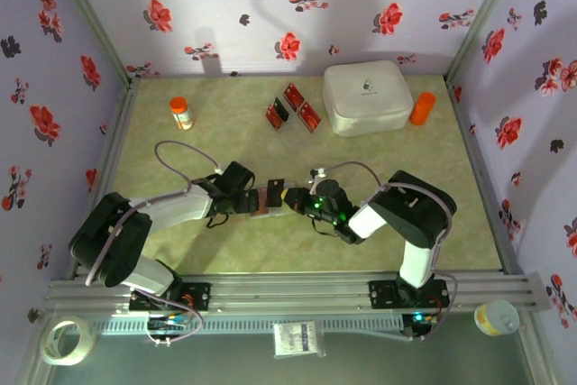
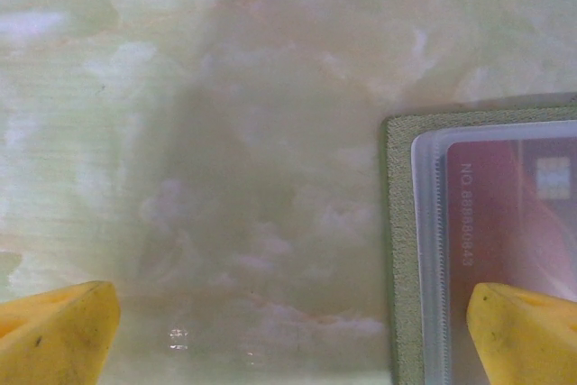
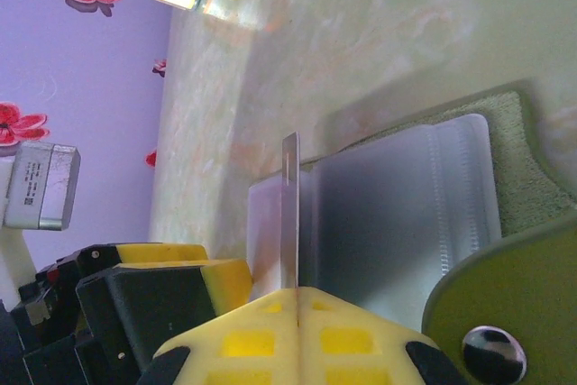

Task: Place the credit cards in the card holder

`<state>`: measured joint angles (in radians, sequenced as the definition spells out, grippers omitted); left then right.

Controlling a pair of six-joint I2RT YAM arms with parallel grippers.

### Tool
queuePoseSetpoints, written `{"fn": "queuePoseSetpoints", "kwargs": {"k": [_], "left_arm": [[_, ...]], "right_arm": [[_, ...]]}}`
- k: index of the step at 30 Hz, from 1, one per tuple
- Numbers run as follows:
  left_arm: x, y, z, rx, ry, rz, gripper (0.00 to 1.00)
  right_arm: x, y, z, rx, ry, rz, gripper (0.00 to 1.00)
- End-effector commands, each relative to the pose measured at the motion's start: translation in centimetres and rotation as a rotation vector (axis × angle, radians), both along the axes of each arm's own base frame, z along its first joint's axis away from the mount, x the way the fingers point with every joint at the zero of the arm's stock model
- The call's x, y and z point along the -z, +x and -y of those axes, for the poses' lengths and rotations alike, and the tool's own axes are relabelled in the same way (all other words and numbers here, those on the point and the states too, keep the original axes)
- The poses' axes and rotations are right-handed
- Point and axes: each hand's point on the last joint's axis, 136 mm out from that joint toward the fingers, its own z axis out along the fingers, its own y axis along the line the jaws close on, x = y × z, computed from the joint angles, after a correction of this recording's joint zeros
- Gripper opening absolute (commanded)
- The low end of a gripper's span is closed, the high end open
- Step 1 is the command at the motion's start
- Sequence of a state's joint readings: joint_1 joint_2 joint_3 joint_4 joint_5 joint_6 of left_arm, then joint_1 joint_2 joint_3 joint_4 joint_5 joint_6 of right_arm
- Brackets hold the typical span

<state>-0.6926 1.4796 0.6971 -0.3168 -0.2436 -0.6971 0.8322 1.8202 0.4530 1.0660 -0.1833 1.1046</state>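
Note:
The olive-green card holder (image 1: 267,198) lies open on the table between both grippers. In the left wrist view, the card holder (image 2: 399,250) shows a clear sleeve with a red credit card (image 2: 505,214) inside. My left gripper (image 2: 288,335) is open, one yellow fingertip (image 2: 527,331) over that sleeve, the other over bare table. My right gripper (image 3: 297,293) is shut on a thin credit card (image 3: 290,214) seen edge-on, standing upright against the holder's grey sleeves (image 3: 406,214). Three more red credit cards (image 1: 293,105) lie at the back of the table.
A big white rounded box (image 1: 368,96) and an orange bottle (image 1: 422,107) stand at the back right. An orange-capped bottle (image 1: 181,113) stands at the back left. The holder's olive flap with a snap (image 3: 505,313) sits close to my right fingers.

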Motion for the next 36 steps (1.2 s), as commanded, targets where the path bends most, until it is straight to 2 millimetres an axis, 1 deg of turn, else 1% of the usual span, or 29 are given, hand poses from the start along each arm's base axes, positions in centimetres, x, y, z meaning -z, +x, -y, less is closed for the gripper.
{"fn": "queuePoseSetpoints", "kwargs": {"k": [1,11,19,36], "left_arm": [[1.1,-1.5,-1.5,-0.008,0.048,-0.055,1.0],[1.3,-1.6,-1.6,-0.008,0.05,-0.059,1.0],[1.2,-1.6,-1.5,-0.007,0.049,-0.055,1.0],[1.5,-1.7,-1.7,-0.009,0.049,-0.057,1.0]], "right_arm": [[0.4,-0.6,-0.2,-0.018,-0.001,-0.012,0.0],[1.4,-1.6,0.3,-0.046,-0.066,-0.055,0.0],[1.5,-1.9,0.3,-0.072,-0.11,-0.073,0.0],[2.5,-2.3,-0.6,-0.147,-0.203,-0.139,0.0]]}}
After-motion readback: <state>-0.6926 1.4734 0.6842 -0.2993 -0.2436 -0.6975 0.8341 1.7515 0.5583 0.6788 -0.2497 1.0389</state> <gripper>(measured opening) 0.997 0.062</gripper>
